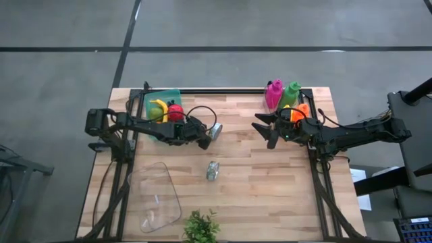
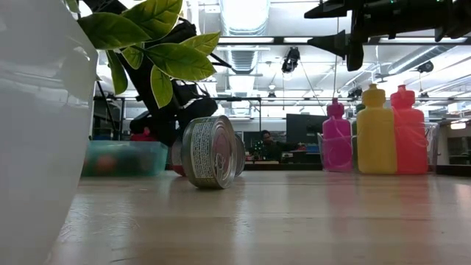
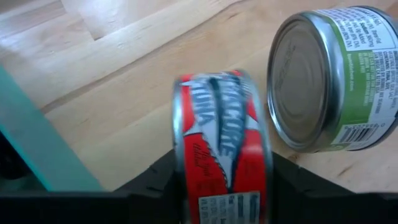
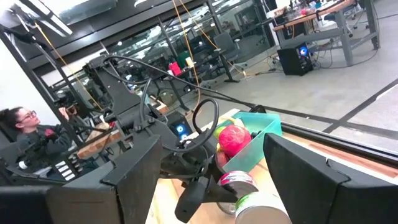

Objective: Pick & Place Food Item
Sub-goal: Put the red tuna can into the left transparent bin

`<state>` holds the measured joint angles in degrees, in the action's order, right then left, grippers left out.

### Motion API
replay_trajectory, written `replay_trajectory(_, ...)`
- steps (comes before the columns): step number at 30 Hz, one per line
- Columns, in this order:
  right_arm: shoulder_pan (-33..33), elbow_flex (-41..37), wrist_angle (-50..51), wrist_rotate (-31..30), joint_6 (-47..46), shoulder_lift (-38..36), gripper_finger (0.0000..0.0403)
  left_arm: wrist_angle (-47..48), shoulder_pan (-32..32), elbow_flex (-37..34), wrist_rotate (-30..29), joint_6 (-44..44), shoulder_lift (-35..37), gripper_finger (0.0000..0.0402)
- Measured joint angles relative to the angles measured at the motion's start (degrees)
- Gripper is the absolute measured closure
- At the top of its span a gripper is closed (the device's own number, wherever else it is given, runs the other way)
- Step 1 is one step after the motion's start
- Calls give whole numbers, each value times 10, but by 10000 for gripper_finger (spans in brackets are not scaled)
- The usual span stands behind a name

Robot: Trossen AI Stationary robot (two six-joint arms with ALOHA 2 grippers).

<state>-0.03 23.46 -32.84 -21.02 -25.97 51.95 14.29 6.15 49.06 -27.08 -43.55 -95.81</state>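
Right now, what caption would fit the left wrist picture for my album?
The left gripper has its fingers around a red tuna can, with a green-label can beside it.

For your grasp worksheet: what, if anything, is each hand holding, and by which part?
The left hand has the red tuna can between its fingers, by its flat ends. The right hand is open, holding nothing.

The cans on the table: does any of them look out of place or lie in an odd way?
Yes. One tin can lies on its side alone mid-table, free to roll. A green-label can also lies on its side, beside the red tuna can that sits between the left gripper's fingers near the teal bin. Nothing looks spilled.
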Motion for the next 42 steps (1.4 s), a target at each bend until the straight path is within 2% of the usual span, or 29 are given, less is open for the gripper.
replay_trajectory(3,0,0,0,0,0,0,126,-2,0,0,1,-2,0,265)
replay_trajectory(31,0,0,0,0,0,0,126,-3,0,0,2,-2,3,265)
replay_trajectory(42,0,0,0,0,0,0,126,73,-13,22,-1,-3,85,265)
